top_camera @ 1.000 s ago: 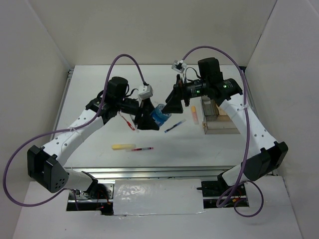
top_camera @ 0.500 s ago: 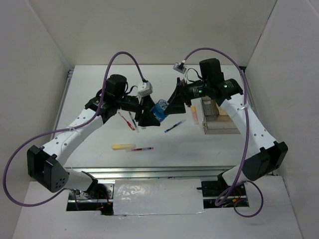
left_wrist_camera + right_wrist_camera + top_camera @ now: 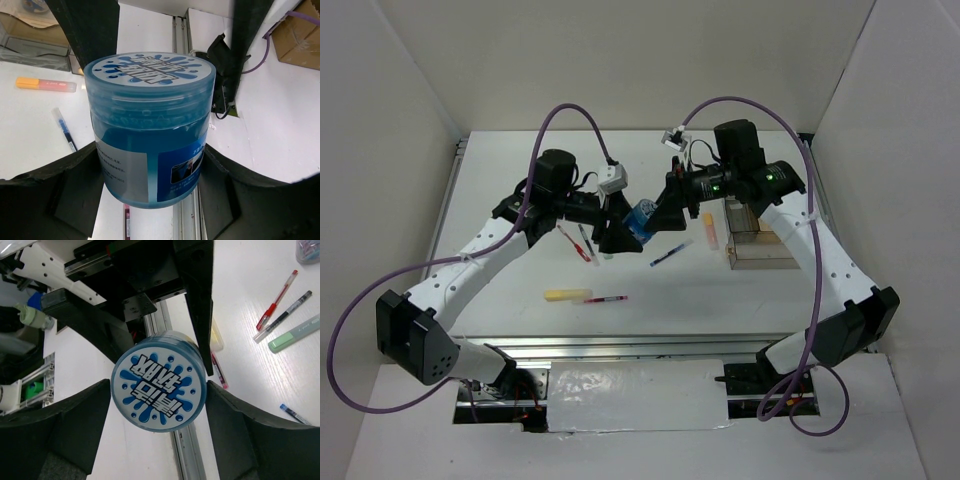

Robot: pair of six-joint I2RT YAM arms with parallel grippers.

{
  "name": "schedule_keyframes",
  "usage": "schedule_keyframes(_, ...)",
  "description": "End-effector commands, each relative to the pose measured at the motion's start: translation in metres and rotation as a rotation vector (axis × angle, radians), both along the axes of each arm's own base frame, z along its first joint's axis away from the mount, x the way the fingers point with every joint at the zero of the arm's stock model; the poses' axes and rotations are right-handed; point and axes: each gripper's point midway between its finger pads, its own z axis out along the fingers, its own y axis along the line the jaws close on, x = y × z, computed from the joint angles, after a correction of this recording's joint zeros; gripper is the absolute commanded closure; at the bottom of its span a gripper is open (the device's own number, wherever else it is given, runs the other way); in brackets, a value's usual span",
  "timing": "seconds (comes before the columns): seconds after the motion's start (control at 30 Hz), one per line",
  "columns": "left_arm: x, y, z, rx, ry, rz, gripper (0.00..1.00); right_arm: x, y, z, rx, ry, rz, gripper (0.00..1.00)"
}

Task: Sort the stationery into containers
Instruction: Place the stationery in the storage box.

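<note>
Two claws share your blue jar [image 3: 642,218]: left claw [image 3: 152,165] pinches it, right claw [image 3: 157,390] just narrowed round its top, grip unclear. Likely a handover toward the three-o'clock box [image 3: 760,250].

Blue round tub [image 3: 642,219], translucent with a splash-printed lid, was up off the table, pinched in the left gripper [image 3: 152,155] mid-workspace. Below it a blue pen [image 3: 670,253] lay slanted. An orange highlighter [image 3: 709,230] lay just beside the clear brownish box [image 3: 760,255] at the right. A red pen [image 3: 573,244] lay left of centre. Nearer, a yellow highlighter [image 3: 567,295] and a second red pen [image 3: 606,299] lay almost end to end.
</note>
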Motion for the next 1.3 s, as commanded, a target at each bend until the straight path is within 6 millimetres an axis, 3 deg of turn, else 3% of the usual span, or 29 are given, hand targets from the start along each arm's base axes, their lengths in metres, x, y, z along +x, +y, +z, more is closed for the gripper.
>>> schedule_keyframes(0.0, 0.0, -0.007, 0.03, -0.064, -0.084, -0.028, 0.77, -0.011, 0.001, 0.017, 0.038, -0.053, 0.031, 0.2)
schedule_keyframes(0.1, 0.0, -0.006, 0.029, -0.063, -0.081, -0.026, 0.75, -0.011, 0.001, 0.018, 0.049, -0.048, 0.042, 0.33)
schedule_keyframes(0.13, 0.0, -0.006, 0.027, -0.058, -0.075, -0.023, 0.7, -0.01, 0.0, 0.019, 0.052, -0.047, 0.039, 0.39)
schedule_keyframes(0.3, 0.002, -0.004, 0.023, -0.04, -0.058, 0.0, 0.48, -0.001, -0.006, 0.022, 0.066, -0.042, 0.015, 0.51)
schedule_keyframes(0.47, 0.015, 0.008, 0.015, 0.003, -0.014, 0.08, 0.16, 0.022, -0.03, 0.024, 0.057, -0.063, -0.08, 0.58)
schedule_keyframes(0.5, 0.018, 0.011, 0.013, 0.014, 0.027, 0.102, 0.01, 0.024, -0.035, 0.019, 0.039, -0.06, -0.103, 0.58)
schedule_keyframes(0.63, 0.049, 0.038, 0.009, 0.076, 0.178, 0.253, 0.01, 0.038, -0.067, 0.002, -0.033, -0.071, -0.197, 0.62)
schedule_keyframes(0.67, 0.06, 0.043, -0.004, 0.11, 0.231, 0.298, 0.01, 0.045, -0.083, -0.006, -0.059, -0.037, -0.251, 0.64)
schedule_keyframes(0.7, 0.064, 0.047, -0.002, 0.112, 0.251, 0.31, 0.01, 0.05, -0.093, -0.009, -0.076, -0.044, -0.279, 0.65)
schedule_keyframes(0.8, 0.082, 0.067, -0.023, 0.156, 0.361, 0.44, 0.01, 0.069, -0.132, -0.02, -0.144, -0.041, -0.438, 0.67)
schedule_keyframes(0.93, 0.096, 0.079, -0.017, 0.162, 0.26, 0.556, 0.01, 0.1, -0.205, -0.046, -0.338, -0.068, -0.743, 0.67)
schedule_keyframes(1.1, 0.12, 0.103, -0.02, 0.224, 0.214, 0.784, 0.01, 0.121, -0.291, -0.069, -0.535, -0.043, -1.014, 0.69)
schedule_keyframes(1.17, 0.124, 0.111, -0.036, 0.312, 0.236, 0.809, 0.01, 0.128, -0.322, -0.079, -0.628, -0.045, -1.118, 0.69)
schedule_keyframes(1.2, 0.129, 0.114, -0.028, 0.317, 0.219, 0.824, 0.01, 0.131, -0.337, -0.085, -0.651, -0.028, -1.168, 0.69)
schedule_keyframes(1.27, 0.134, 0.119, -0.03, 0.338, 0.215, 0.851, 0.01, 0.135, -0.358, -0.09, -0.693, -0.013, -1.248, 0.69)
